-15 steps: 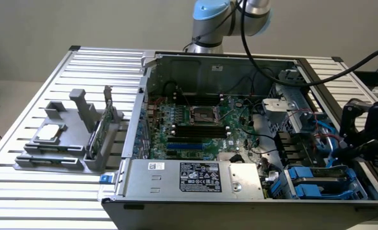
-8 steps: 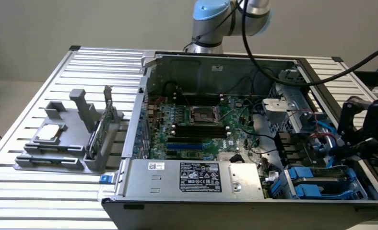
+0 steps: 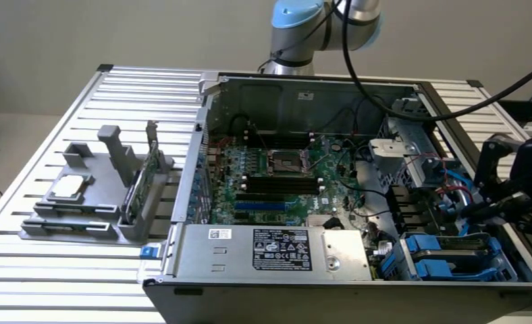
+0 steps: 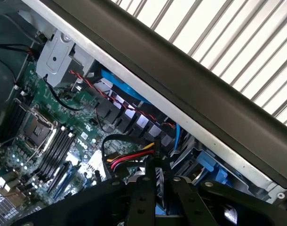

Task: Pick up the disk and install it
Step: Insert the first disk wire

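Note:
My gripper (image 3: 479, 209) hangs over the right side of the open computer case (image 3: 194, 169), just above the drive bay with blue plastic carriers (image 3: 433, 258). It is shut on the black end of a cable, which appears in the wrist view with red and yellow wires, clamped between the black fingers (image 4: 142, 200). In the exterior view the cable (image 3: 467, 227) is a red arc that runs to the fingertips. The bay's blue carriers (image 4: 207, 165) lie just in front of the fingers and the held cable.
Red, yellow and black power cables (image 4: 129, 160) run to the gripper. The motherboard (image 3: 275, 175) fills the case floor, with the power supply (image 3: 275, 250) along the front. A grey fixture (image 3: 95, 202) at the exterior view's left holds a silver chip (image 3: 71, 186) and a green card (image 3: 140, 182).

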